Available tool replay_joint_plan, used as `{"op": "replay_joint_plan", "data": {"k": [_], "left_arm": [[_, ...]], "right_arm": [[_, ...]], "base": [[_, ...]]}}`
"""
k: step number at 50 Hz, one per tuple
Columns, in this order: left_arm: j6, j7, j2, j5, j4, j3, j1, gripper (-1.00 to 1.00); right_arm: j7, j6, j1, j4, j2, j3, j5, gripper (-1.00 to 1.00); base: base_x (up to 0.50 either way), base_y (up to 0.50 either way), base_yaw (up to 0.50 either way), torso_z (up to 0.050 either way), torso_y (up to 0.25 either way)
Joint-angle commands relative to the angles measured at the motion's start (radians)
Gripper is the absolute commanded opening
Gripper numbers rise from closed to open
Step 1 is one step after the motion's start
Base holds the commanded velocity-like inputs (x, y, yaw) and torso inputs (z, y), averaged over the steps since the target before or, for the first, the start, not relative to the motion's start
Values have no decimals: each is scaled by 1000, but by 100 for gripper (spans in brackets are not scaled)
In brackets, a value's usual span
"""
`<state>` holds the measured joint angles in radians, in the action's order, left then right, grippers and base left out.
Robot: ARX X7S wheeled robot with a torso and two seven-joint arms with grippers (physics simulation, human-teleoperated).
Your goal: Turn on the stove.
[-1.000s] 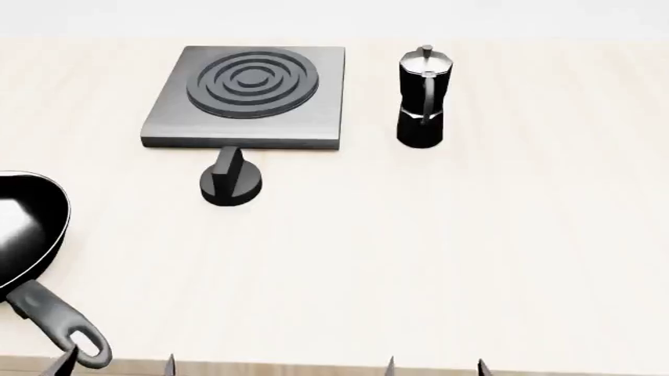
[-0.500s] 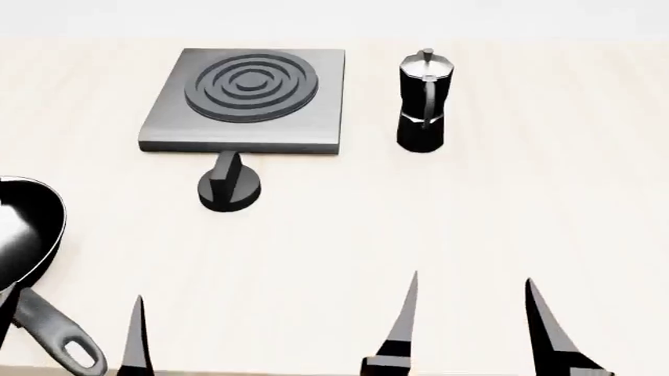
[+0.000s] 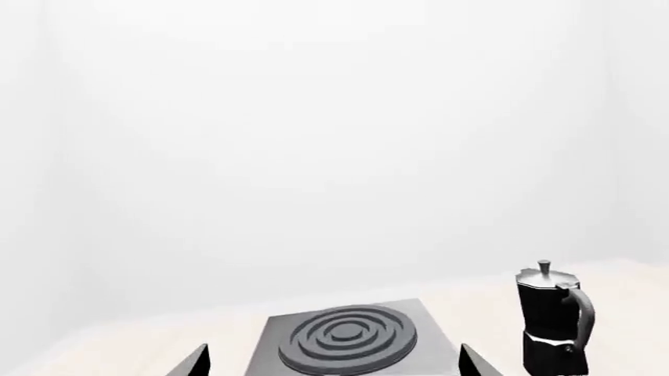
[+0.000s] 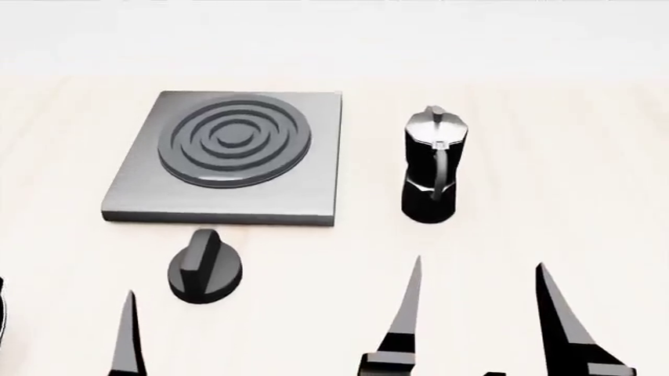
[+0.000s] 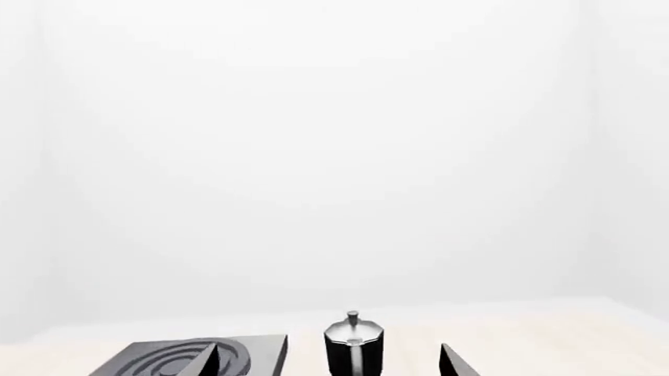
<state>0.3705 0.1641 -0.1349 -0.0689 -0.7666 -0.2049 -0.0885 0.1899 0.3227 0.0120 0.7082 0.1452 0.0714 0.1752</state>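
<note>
The stove (image 4: 225, 157) is a flat grey metal slab with ring burners, at the far left of the pale table. It also shows in the left wrist view (image 3: 345, 338) and the right wrist view (image 5: 168, 359). Its black ridged knob (image 4: 205, 266) stands apart, just in front of the slab. My left gripper (image 3: 332, 362) is open and empty, facing the stove from the near side. Only one of its fingers (image 4: 128, 337) shows in the head view, near and left of the knob. My right gripper (image 4: 479, 270) is open and empty, near the front edge, facing the moka pot.
A black-and-silver moka pot (image 4: 431, 168) stands upright right of the stove, also in the left wrist view (image 3: 554, 321) and right wrist view (image 5: 353, 345). A sliver of the black frying pan (image 4: 2, 313) shows at the left edge. White wall behind the table.
The head view has shifted, so the stove, knob and pot sit lower and larger in frame and the pan has nearly left it. Both grippers have risen into view from the bottom edge.
</note>
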Motion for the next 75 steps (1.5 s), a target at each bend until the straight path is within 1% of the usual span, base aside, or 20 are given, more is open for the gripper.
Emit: {"op": "replay_joint_plan", "data": {"k": [1, 11, 12, 13, 19, 35, 36, 37, 38, 42, 60, 64, 65, 66, 67, 69, 71, 72, 73, 75], "left_arm": [[-14, -26, 8, 22, -29, 15, -14, 100], [3, -18, 3, 48, -50, 14, -14, 100], [-3, -20, 1, 52, -53, 13, -15, 100], [30, -19, -2, 46, -60, 8, -9, 100], [39, -14, -7, 56, -66, 4, -8, 100], [35, -1, -27, 55, -64, -15, -8, 100], [39, -3, -30, 55, -63, -19, -6, 100], [123, -8, -29, 51, -112, -24, 27, 100], [154, -10, -27, 53, -131, -24, 39, 100], [186, -6, -35, 42, -137, -37, 50, 100], [192, 15, -48, 64, -136, -41, 51, 100], [224, -18, -53, 106, -143, -57, 57, 100], [216, -40, -61, 119, -144, -71, 60, 100], [195, -39, -53, 133, -141, -59, 56, 100], [219, -34, -35, 164, -152, -29, 65, 100], [237, -47, -24, 200, -145, -16, 87, 100], [277, -36, -54, 134, -100, -78, 119, 100], [258, -33, -54, 127, -91, -86, 125, 100], [267, -44, -34, 172, -81, -58, 130, 100], [260, -50, -27, 179, -33, -56, 163, 100]], "right_arm": [[-3, 16, 5, 27, -9, -22, -5, 100], [14, 25, 3, 25, 0, -20, 3, 100], [13, 14, 6, 28, 1, -21, 5, 100], [14, 14, 6, 27, 2, -20, 5, 100], [18, 10, 7, 26, 8, -14, 10, 100], [31, 3, 5, 23, 21, 1, 16, 100], [31, 2, 5, 22, 21, 2, 17, 100], [32, 3, 5, 23, 22, 4, 17, 100], [33, 2, 5, 22, 23, 4, 17, 100], [33, -6, 5, 19, 27, 9, 18, 100], [47, -4, 4, 29, 44, 13, 32, 100], [50, -4, 3, 29, 47, 14, 33, 100], [52, 0, 2, 34, 47, 14, 35, 100], [53, 1, 2, 34, 47, 15, 36, 100], [53, -1, 2, 32, 48, 16, 35, 100], [56, -1, 4, 36, 50, 14, 37, 100], [58, -3, 6, 35, 51, 14, 37, 100], [59, -2, 6, 36, 52, 15, 38, 100], [59, -3, 6, 35, 53, 16, 38, 100], [59, -2, 4, 33, 55, 17, 39, 100]], "base": [[500, 0, 0, 0, 0], [482, 0, 0, 0, 0], [0, 0, 0, 43, 0], [0, 0, 0, 43, 0], [0, 0, 0, 50, 0], [0, 0, 0, 50, -12], [0, 0, 0, 50, -102], [0, 0, 0, 48, -139], [0, 0, 0, 45, -162], [0, 0, 0, 38, -198], [0, 0, 0, 31, -228], [0, 0, 0, 29, -184], [0, 0, 0, 0, 0], [0, 0, 0, 0, 0], [0, 0, 0, 0, 0], [0, 0, 0, 0, 0], [0, 0, 0, 0, 0], [0, 0, 0, 0, 0], [0, 0, 0, 0, 0], [0, 0, 0, 0, 0]]}}
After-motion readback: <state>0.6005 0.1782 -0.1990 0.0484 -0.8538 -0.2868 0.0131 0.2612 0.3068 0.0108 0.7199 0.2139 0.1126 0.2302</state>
